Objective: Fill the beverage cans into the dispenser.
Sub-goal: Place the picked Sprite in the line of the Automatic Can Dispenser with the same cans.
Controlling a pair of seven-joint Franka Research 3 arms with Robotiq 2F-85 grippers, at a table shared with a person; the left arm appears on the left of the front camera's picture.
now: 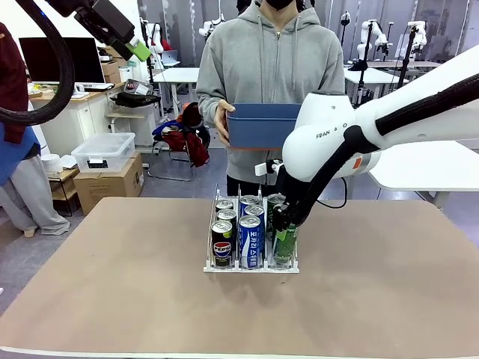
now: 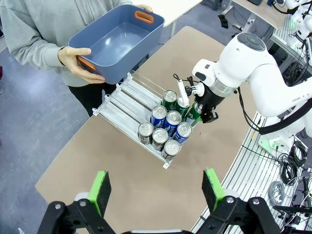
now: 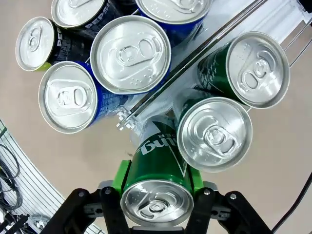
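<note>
The front camera looks across the table (image 1: 112,284) at the person — the left wrist camera looks down from high up. The right wrist camera is very close. All see the dispenser (image 1: 251,267).

A person in grey (image 1: 273,67) holds a blue bin (image 1: 262,125) (orange handles) above the table (image 1: 112,299).

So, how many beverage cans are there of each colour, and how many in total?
Black cans: 3
Blue cans: 3
Green cans: 3, one of them held in the jaws of the right gripper
Total: 9
</note>
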